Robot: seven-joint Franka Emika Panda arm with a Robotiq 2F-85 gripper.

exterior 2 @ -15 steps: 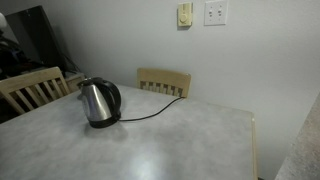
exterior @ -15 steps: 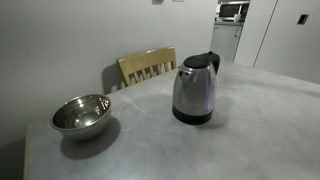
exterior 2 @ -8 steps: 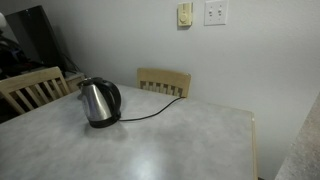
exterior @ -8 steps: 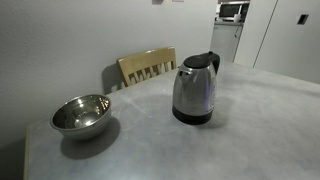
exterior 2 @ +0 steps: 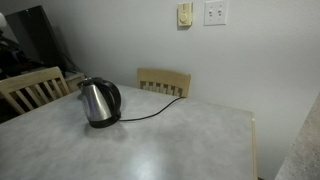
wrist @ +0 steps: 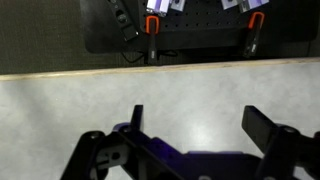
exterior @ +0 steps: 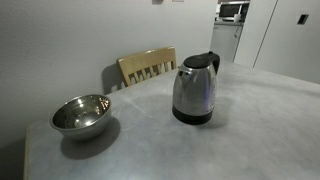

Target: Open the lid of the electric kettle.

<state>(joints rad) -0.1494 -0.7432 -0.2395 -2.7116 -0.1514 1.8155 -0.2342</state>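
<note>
A stainless steel electric kettle (exterior: pixel 194 90) with a black handle and base stands on the grey table (exterior: pixel 250 130); its lid is down. It also shows in an exterior view (exterior 2: pixel 98 102), with a black cord running off toward the wall. My gripper (wrist: pixel 200 125) appears only in the wrist view, open and empty, with the fingers (wrist: pixel 263 128) wide apart above bare tabletop. The kettle is out of the wrist view, and the arm shows in neither exterior view.
A steel bowl (exterior: pixel 80 114) sits on the table beside the kettle. Wooden chairs (exterior: pixel 147 66) (exterior 2: pixel 164 81) (exterior 2: pixel 32 87) stand at the table edges. The table's far edge (wrist: pixel 160 70) and dark equipment (wrist: pixel 150 25) beyond it show in the wrist view.
</note>
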